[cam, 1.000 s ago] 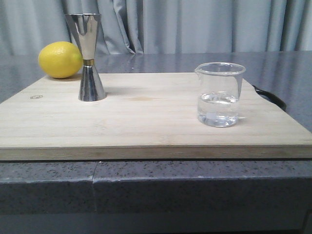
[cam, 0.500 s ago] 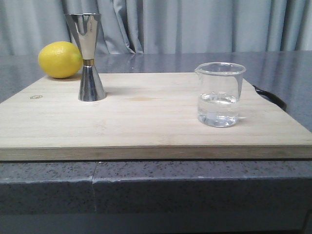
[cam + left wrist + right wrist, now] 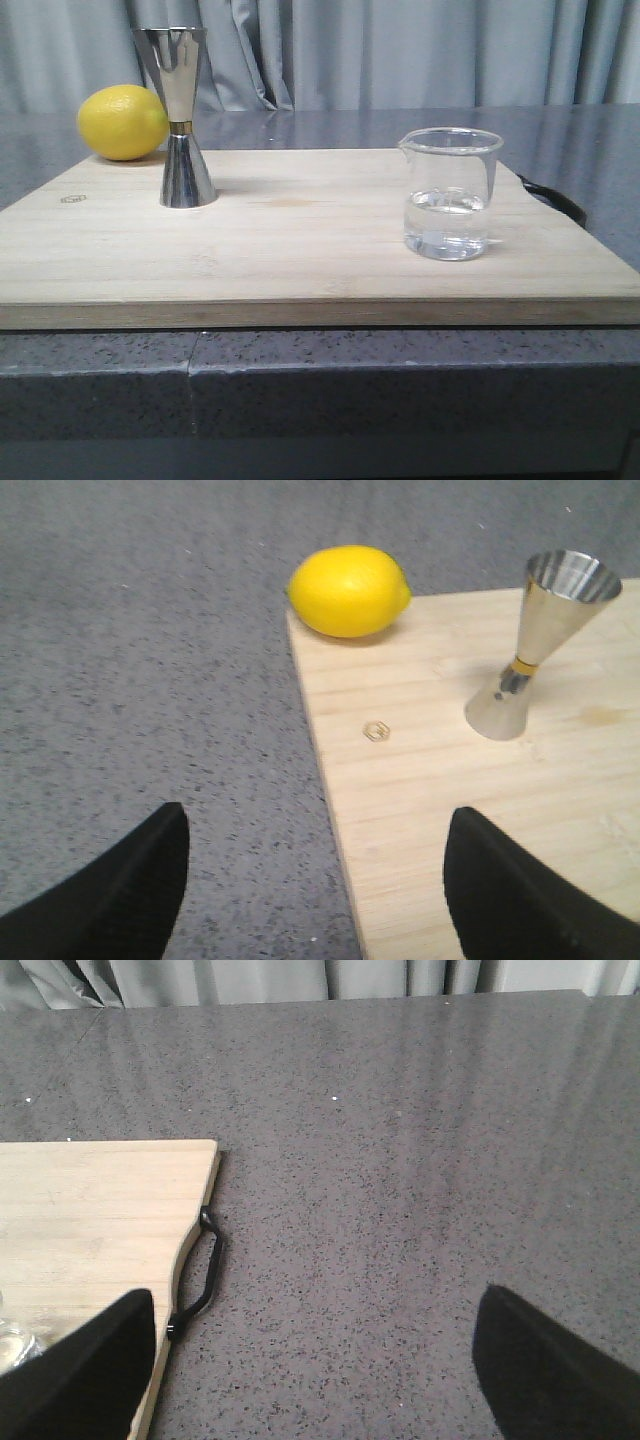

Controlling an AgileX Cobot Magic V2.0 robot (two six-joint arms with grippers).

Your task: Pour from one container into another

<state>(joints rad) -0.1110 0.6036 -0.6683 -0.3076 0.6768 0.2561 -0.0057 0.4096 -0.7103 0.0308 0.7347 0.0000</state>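
Note:
A small clear glass beaker (image 3: 450, 194), roughly a third full of clear liquid, stands upright on the right half of the wooden board (image 3: 300, 250). The steel hourglass jigger (image 3: 180, 118) with its gold waist band stands upright at the board's back left; the left wrist view also shows the jigger (image 3: 535, 645). My left gripper (image 3: 316, 865) is open over the board's left edge, short of the jigger. My right gripper (image 3: 314, 1352) is open above the bare counter right of the board; only a sliver of glass (image 3: 12, 1340) shows beside its finger. Neither gripper appears in the front view.
A yellow lemon (image 3: 122, 122) lies at the board's back left corner, just behind the jigger, and the lemon (image 3: 349, 590) also shows in the left wrist view. A black handle (image 3: 199, 1272) sticks out from the board's right edge. Grey speckled counter (image 3: 420, 1160) surrounds the board; curtains hang behind.

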